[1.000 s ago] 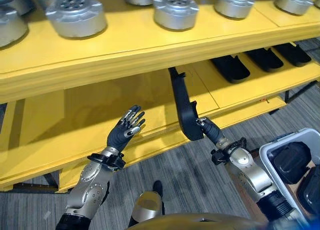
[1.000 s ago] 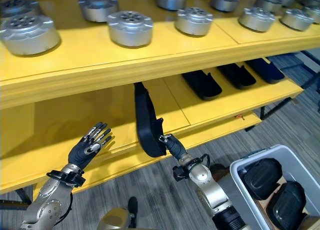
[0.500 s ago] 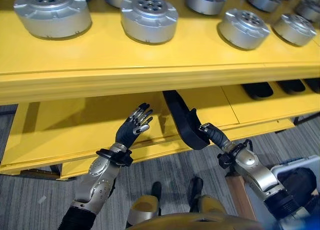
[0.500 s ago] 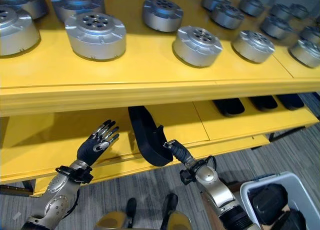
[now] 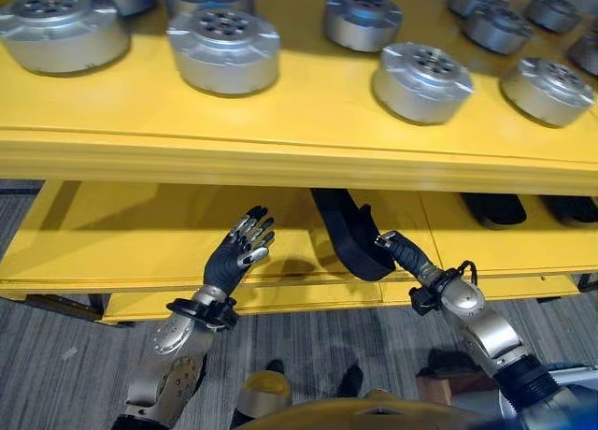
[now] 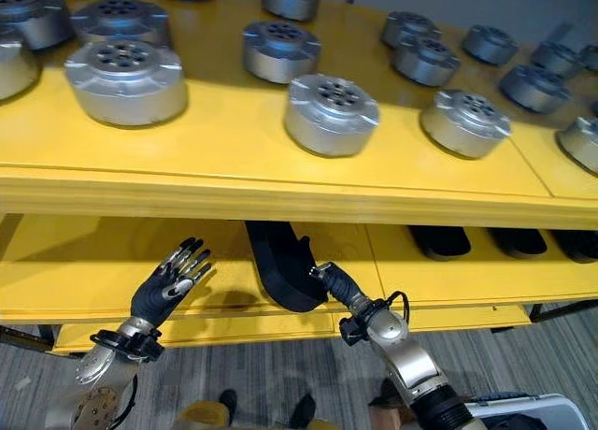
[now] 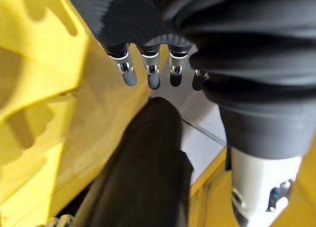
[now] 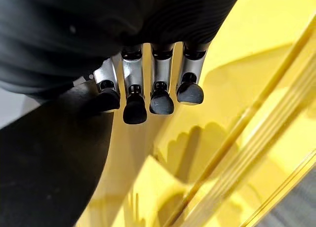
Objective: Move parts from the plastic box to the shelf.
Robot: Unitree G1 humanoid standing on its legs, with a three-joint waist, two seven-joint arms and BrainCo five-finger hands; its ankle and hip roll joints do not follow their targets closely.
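Right hand [image 5: 397,252] clenched on the black part [image 5: 348,232], near end gripped, far end already under the upper board and over the lower shelf [image 5: 121,238]. Left hand [image 5: 238,252] released, fingers spread, just beside the part (not touching). Best to push the part deeper, keep it level, clear of the shelf lip, then set down flat before letting go. Silver discs [image 5: 222,49] above, out of the way.
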